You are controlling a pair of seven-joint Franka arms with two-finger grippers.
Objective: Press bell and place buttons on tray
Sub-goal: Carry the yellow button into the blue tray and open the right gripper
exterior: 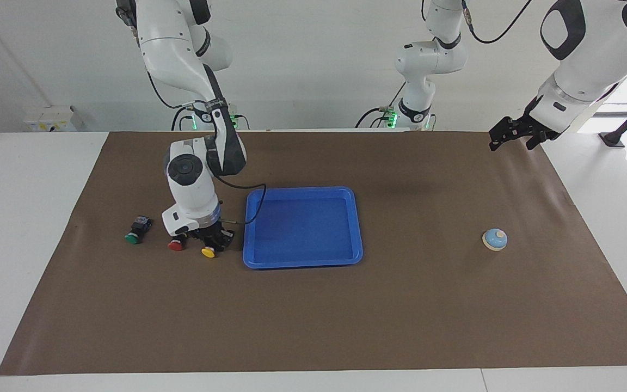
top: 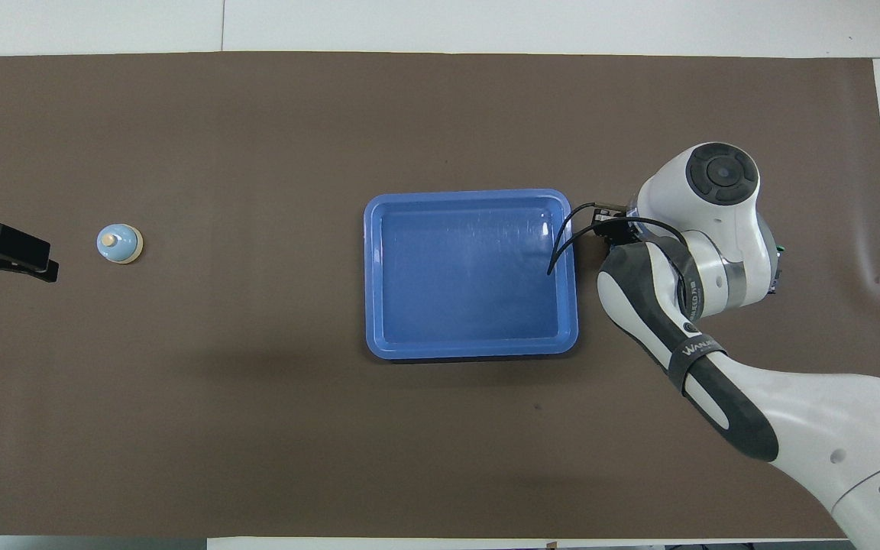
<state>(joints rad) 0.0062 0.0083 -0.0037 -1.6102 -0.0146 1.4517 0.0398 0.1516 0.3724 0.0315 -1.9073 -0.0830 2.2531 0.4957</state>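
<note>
Hovering low at left-centre of the facing frame, right gripper (exterior: 213, 239) sits down on the yellow-capped black push button (exterior: 208, 251), finger state unreadable, just beside the empty bright blue plastic tray's (exterior: 302, 262) rim.

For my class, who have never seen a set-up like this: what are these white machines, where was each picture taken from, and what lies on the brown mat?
The white machines are two robot arms, each ending in a two-fingered claw. One picture looks across the table at the robots; the other looks down from above their end.

On the brown mat lie an empty blue tray, a small blue bell toward the left arm's end, and three push-buttons in a row beside the tray: green button, red button, yellow button.

The right claw is down at the yellow button, whether gripping it is unclear. The left claw waits in the air, holding nothing.
</note>
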